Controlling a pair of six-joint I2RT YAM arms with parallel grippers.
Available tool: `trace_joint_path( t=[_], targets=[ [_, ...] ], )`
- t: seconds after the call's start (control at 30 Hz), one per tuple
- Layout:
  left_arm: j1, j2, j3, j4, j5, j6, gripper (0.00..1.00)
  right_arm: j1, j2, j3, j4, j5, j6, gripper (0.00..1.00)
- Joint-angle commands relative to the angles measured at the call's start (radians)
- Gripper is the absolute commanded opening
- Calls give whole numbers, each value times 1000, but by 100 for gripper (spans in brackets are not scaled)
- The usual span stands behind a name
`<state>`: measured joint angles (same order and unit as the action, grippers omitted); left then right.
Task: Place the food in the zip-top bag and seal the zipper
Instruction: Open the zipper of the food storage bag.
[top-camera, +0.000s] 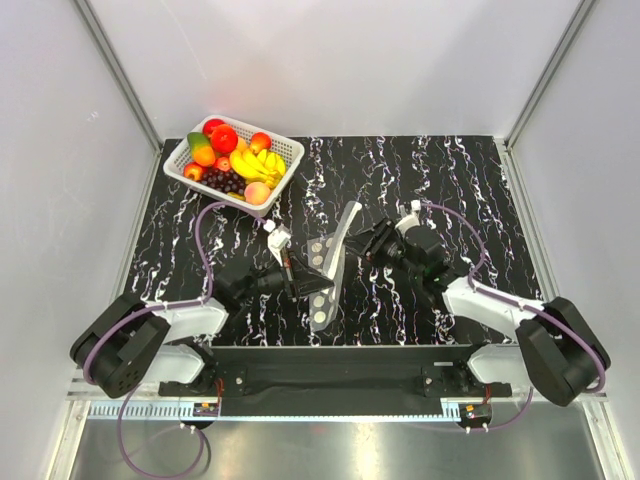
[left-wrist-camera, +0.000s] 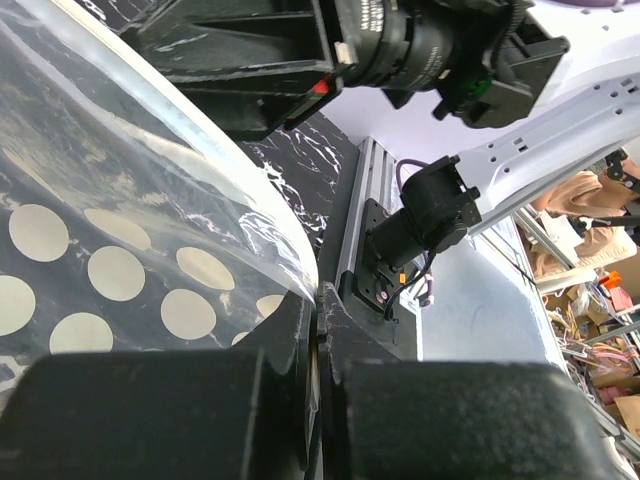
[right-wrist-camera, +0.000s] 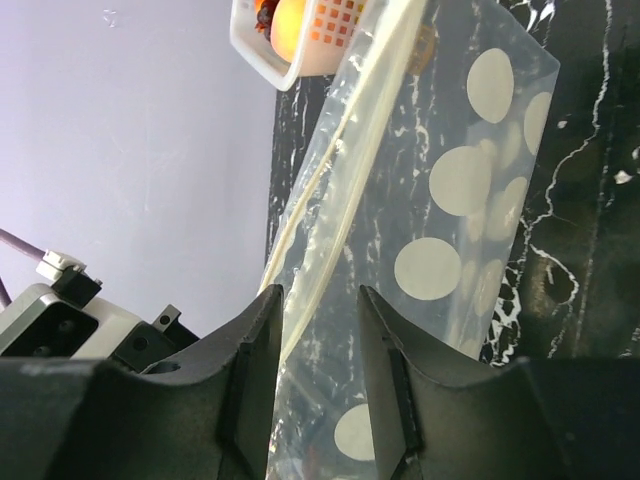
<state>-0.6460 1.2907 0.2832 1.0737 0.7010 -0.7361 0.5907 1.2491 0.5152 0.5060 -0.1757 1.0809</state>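
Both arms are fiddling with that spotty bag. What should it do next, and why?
Probably close the right hand on the bag: its fingers straddle the bag's edge with gaps, while the left hand pinches it. The fruit sits in the basket.

Top view steeply downward from behind, wrist views close, both facing the zip-top bag (right-wrist-camera: 440, 200)
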Motion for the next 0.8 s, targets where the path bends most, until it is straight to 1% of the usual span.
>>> trace_joint_path(
  t=[0.0, 0.2, 0.3, 0.4, 0.43, 0.5, 0.53, 0.57, 0.6, 0.63, 0.67, 0.7, 0.73, 0.77],
  targets=[
    [5, -27, -7, 85, 23, 15, 0, -6, 41, 6, 140, -61, 54, 44],
    [5, -33, -7, 75, 26, 23, 0, -6, 111, -6, 261, -94, 116, 44],
    [6, -28, -6, 72, 29, 23, 0, -6, 145, -11, 331, -100, 139, 42],
    [6, -10, 1, 61, 26, 23, 0, -6, 179, 11, 390, -128, 157, 33],
    [6, -4, 7, 54, 28, 21, 0, -6, 184, 16, 391, -137, 160, 25],
    [5, 4, 11, 43, 29, 24, 0, -6, 179, 20, 385, -139, 160, 16],
    [5, 4, 11, 39, 28, 29, 0, -6, 165, 23, 356, -133, 157, 12],
    [5, 1, 16, 13, 16, 33, 4, -6, 155, 28, 330, -128, 136, 4],
    [5, -4, 19, -7, 9, 41, 9, -6, 142, 45, 295, -124, 119, 0],
    [5, -17, 20, -27, 3, 59, 18, -6, 116, 58, 188, -108, 102, 0],
    [6, -28, 27, -76, -17, 70, 39, -6, 101, 74, 122, -97, 56, 0],
    [6, -40, 33, -119, -35, 85, 48, -6, 87, 110, 59, -84, 28, 0],
    [5, -60, 39, -221, -78, 125, 54, -6, 60, 132, -78, -53, 1, 0],
    [5, -105, 45, -269, -99, 150, 59, -6, 49, 158, -160, -35, -69, 0]
  ],
)
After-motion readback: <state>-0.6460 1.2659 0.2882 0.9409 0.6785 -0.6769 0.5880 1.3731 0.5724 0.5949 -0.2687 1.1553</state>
